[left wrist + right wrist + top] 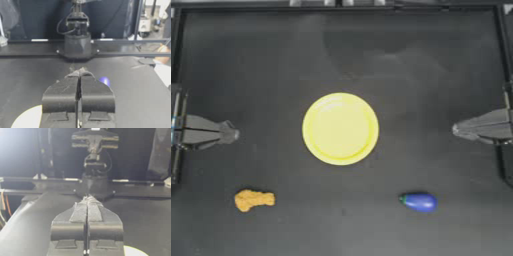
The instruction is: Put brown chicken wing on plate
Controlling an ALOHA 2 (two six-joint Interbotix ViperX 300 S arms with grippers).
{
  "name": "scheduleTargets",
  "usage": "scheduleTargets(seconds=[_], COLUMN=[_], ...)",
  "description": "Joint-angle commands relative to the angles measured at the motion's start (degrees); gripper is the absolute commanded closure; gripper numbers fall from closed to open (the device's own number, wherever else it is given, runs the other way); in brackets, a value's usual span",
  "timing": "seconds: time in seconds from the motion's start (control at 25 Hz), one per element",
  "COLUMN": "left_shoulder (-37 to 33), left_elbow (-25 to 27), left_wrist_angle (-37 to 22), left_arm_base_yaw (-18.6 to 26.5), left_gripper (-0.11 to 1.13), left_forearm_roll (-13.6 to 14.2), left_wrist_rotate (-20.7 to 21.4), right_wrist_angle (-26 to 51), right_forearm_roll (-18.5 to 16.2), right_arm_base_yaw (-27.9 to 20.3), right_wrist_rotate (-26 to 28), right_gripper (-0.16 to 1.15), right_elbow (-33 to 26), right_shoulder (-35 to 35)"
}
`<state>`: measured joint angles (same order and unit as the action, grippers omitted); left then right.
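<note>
The left gripper (236, 133) sits drawn back at the left edge of the dark table (271, 60), its two jaws clenched together with nothing between them; the left wrist view shows the jaws (79, 73) pressed flat against each other. The right gripper (455, 129) is parked at the right edge, directly across from it, jaws likewise pressed together and holding nothing (87, 199). Both point toward the middle of the table.

Between the two grippers, well apart from each, lies the plate (340, 128), round and bright yellow with a raised rim, bare on top. A pale sliver of its edge shows in each wrist view (28, 118) (133, 251).

The brown chicken wing (254, 200), a small lumpy orange-brown piece, rests on the table near the front left corner, well away from the plate and off to one side of the left gripper. A blue eggplant-shaped object (420, 202) with a green tip lies toward the front right, also apart from the plate
</note>
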<state>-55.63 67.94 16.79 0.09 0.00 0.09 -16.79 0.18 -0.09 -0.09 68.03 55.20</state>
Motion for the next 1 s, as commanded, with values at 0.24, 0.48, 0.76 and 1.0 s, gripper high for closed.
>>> scheduleTargets(seconds=[0.24, 0.48, 0.76, 1.0], left_shoulder=[-0.09, -0.09, -0.09, -0.09], left_elbow=[-1.49, -1.23, -2.2, -5.63], left_wrist_angle=[1.14, 0.79, -4.92, -14.68], left_arm_base_yaw=[-0.35, -0.35, -0.53, -0.53], left_gripper=[0.95, 0.53, 0.01, -0.02], left_forearm_roll=[0.26, 0.26, 0.26, 0.26], left_wrist_rotate=[0.62, 0.53, 0.53, 0.44], right_wrist_angle=[1.14, 1.23, 1.76, 3.08], right_forearm_roll=[-0.62, -2.29, -2.64, -2.29], right_arm_base_yaw=[0.0, 0.0, -0.09, 0.0], right_wrist_rotate=[0.09, 0.0, 0.0, 0.18], right_gripper=[0.88, 0.58, -0.08, -0.01], right_elbow=[-1.32, -1.67, -1.85, -2.02], right_shoulder=[0.0, 0.0, 0.0, 0.09])
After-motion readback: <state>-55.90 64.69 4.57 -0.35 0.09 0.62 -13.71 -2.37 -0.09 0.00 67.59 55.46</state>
